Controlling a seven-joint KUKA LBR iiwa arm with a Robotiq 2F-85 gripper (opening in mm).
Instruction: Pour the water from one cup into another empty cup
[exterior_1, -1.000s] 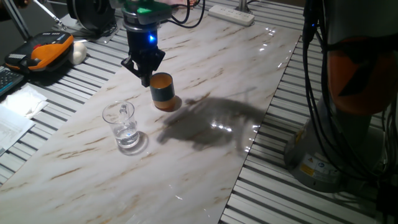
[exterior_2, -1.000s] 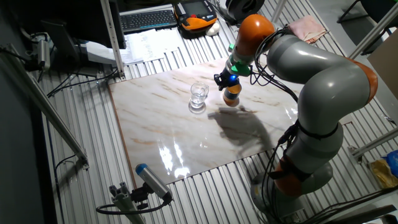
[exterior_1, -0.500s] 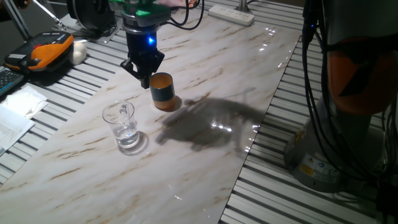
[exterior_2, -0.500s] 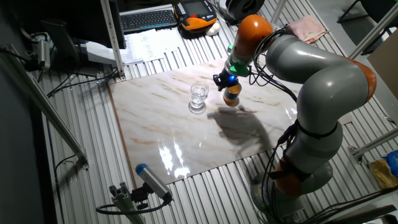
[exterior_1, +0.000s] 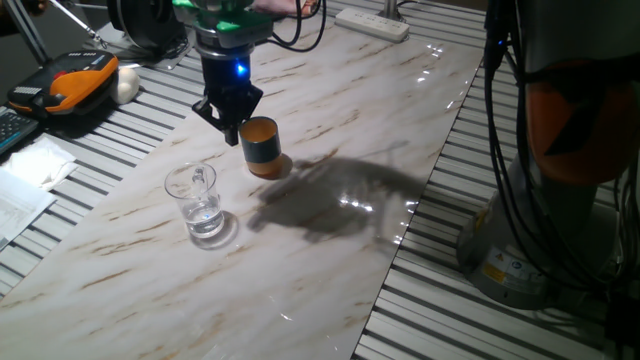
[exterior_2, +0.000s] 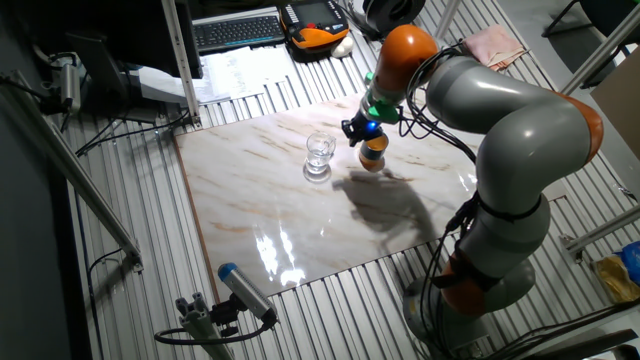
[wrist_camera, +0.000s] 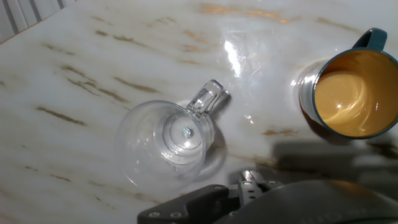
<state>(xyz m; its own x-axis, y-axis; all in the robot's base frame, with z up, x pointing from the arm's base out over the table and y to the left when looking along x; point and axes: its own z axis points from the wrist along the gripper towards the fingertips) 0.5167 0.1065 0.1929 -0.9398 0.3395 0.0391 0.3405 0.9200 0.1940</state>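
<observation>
The clear glass cup (exterior_1: 198, 200) with a side handle stands upright on the marble table (exterior_1: 330, 250) and holds a little clear water. It also shows in the other fixed view (exterior_2: 319, 152) and from above in the hand view (wrist_camera: 168, 140). The short blue-grey cup (exterior_1: 262, 147) with an orange inside stands to its right, also in the other fixed view (exterior_2: 374, 155), and looks empty in the hand view (wrist_camera: 351, 93). My gripper (exterior_1: 230, 126) hangs above the table just left of the blue-grey cup, behind the glass, touching neither. Its fingers meet in a point and hold nothing.
An orange and black device (exterior_1: 75, 80) and papers (exterior_1: 25, 175) lie left of the table. A power strip (exterior_1: 372, 22) lies at the far end. The arm's base and cables (exterior_1: 560, 150) stand to the right. A keyboard (exterior_2: 238, 30) sits behind the table.
My gripper has drifted slightly left, away from the blue-grey cup. Both cups stand where they were.
</observation>
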